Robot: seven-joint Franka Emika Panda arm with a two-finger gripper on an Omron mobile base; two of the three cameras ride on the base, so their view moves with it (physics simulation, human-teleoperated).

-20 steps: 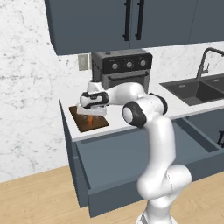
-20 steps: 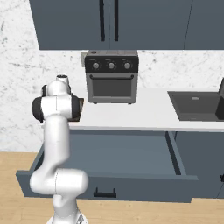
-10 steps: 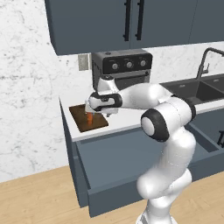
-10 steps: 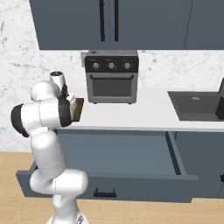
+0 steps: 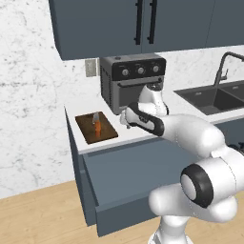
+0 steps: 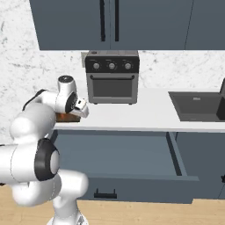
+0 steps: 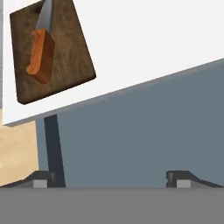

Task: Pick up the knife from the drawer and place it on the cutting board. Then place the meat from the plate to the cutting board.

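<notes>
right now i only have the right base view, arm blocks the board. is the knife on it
Observer: Yes. In the left base view the knife lies flat on the cutting board, with no gripper touching it.
Operator: gripper clear of it?
Observer: The hand view shows the gripper wide open and holding nothing, looking down past the counter edge into the open drawer.
Operator: which way is the handle pointing
Observer: In the left base view the orange handle points toward the front edge of the counter and the blade toward the wall.
</notes>
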